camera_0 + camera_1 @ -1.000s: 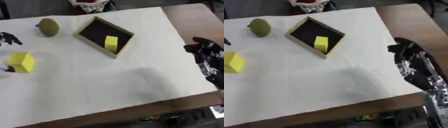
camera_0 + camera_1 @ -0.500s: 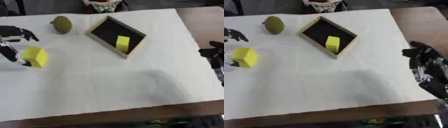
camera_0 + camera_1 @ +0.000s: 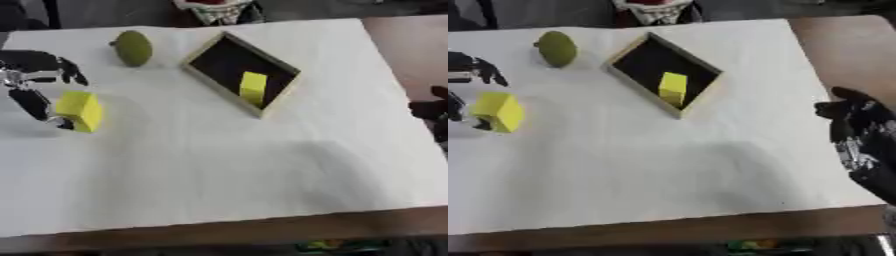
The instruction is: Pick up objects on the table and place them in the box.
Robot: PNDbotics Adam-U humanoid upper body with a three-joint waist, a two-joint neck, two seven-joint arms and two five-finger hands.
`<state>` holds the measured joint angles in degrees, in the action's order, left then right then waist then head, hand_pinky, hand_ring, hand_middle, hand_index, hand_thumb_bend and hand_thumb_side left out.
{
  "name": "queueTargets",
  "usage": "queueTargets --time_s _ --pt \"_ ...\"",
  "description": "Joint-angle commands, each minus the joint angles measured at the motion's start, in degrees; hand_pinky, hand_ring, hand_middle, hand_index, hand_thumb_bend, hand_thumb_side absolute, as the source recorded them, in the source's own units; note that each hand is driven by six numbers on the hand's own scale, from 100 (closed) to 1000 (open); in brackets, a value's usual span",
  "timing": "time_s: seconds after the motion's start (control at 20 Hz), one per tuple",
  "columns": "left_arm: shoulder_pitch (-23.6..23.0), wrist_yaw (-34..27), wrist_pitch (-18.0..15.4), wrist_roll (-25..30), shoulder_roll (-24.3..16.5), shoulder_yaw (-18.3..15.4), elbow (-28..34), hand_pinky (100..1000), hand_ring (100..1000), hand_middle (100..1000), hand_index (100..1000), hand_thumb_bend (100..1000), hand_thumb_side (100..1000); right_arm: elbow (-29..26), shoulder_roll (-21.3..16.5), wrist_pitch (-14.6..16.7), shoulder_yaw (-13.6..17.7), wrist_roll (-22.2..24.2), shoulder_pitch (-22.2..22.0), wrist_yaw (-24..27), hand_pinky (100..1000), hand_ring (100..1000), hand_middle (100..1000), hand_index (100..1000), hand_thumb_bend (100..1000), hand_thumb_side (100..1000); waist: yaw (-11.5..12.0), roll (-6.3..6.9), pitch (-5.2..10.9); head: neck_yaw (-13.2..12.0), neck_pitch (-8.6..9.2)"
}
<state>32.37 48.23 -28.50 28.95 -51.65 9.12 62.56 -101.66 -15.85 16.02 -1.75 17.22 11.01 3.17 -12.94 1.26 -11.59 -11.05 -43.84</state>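
Note:
A yellow cube (image 3: 79,111) sits on the white-covered table (image 3: 227,165) at the left. My left hand (image 3: 33,75) is open right beside it: the fingers (image 3: 54,64) arch above the cube's far side and the thumb (image 3: 37,106) lies against its left face. A wooden box (image 3: 203,46) with a dark floor stands askew at the back centre, with a yellow block (image 3: 253,88) upright inside. An olive-green rounded object (image 3: 133,48) lies left of the box. My right hand (image 3: 859,131) rests open at the table's right edge.
The white cover ends at a brown table edge (image 3: 667,235) in front and on the right. A red-and-white object (image 3: 654,9) lies past the far edge behind the box.
The camera has shifted, moving the whole picture. My left hand has sunk slightly beside the yellow cube. The right hand stays at the right edge.

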Motion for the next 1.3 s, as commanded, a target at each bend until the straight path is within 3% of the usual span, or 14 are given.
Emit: queueTargets --time_s 0.05,0.3,0.65,0.95,1.3 --pt "1.1 0.3 -0.4 -0.3 -1.3 -0.1 0.3 727 596 571 716 522 246 -0.6 -1.2 0.1 0.5 0.1 0.5 0.0 852 814 636 879 100 470 0.0 0.04 0.86 0.1 -0.28" --pt "1.5 -2.9 -0.7 -0.3 -1.6 -0.8 3.1 674 505 469 625 400 227 -0.6 -1.2 0.1 0.5 0.0 0.5 -0.1 852 814 636 879 100 470 -0.1 0.09 0.9 0.2 -0.28" --pt "7.5 -10.1 0.1 0.6 -1.2 -1.3 10.3 660 504 466 625 322 205 -0.5 -1.2 0.1 0.4 0.1 0.3 0.0 852 814 636 879 100 470 0.1 0.03 1.18 0.3 -0.28" --pt "18.1 -6.5 1.6 0.9 7.3 1.1 5.2 660 514 477 643 331 196 -0.4 -1.0 0.1 0.0 0.5 0.2 0.3 852 814 636 879 100 470 -0.6 -0.51 1.4 0.0 -0.28" --pt "25.7 5.1 3.8 -6.0 19.9 0.9 -7.5 651 522 483 654 299 186 -0.2 -0.4 0.2 -1.1 1.6 0.7 1.0 852 814 636 879 100 470 -2.6 -1.18 1.18 -0.5 -0.28"
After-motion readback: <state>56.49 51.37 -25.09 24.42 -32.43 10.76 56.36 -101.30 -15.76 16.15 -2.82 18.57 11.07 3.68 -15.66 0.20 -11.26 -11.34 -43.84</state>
